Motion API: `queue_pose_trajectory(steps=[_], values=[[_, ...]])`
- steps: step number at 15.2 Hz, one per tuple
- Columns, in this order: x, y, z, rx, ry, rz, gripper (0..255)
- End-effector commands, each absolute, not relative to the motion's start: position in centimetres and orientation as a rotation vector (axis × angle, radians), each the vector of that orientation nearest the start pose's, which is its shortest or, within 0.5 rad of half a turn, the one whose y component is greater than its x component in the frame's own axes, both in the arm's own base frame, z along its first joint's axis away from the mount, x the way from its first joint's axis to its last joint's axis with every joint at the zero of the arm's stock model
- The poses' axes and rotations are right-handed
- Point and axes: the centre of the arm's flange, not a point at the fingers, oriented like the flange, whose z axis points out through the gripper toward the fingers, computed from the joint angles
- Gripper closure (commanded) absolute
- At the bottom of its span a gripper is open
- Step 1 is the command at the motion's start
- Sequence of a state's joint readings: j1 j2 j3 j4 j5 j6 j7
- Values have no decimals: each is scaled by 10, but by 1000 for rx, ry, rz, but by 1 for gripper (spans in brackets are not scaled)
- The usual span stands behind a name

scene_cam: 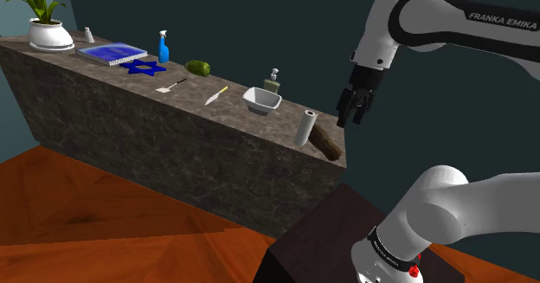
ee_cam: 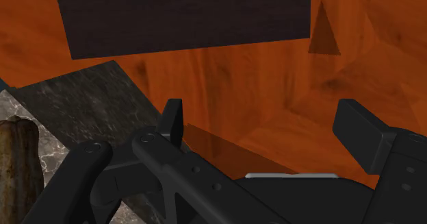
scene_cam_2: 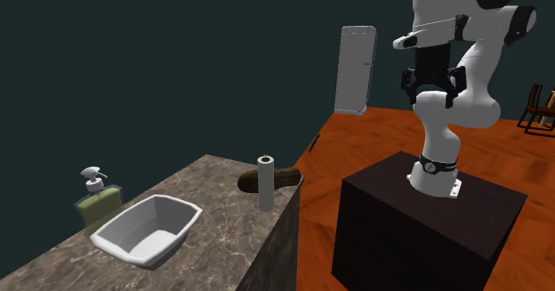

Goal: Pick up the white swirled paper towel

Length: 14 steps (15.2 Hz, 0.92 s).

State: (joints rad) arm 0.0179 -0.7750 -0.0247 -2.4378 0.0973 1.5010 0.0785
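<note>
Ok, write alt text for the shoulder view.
The open gripper hangs just off the end of the counter, above and beside an upright paper towel roll. A brown log lies by the roll; a white tub sits further along.

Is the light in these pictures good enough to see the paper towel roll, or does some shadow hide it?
Shoulder view: dim but even, the paper towel roll stands pale against the dark counter, clear to see. Second exterior view: the same, roll plain. Wrist view: floor brightly orange, the open hand black.
</note>
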Motion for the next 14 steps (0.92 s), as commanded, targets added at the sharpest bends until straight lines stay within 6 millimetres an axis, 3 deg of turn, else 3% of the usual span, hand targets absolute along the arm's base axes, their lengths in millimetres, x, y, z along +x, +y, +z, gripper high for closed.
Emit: queue_pose_trajectory(steps=[1, 14], values=[[297, 7, 544, -3021, 118, 252, 0], [380, -102, 463, -3081, 37, 147, 0]])
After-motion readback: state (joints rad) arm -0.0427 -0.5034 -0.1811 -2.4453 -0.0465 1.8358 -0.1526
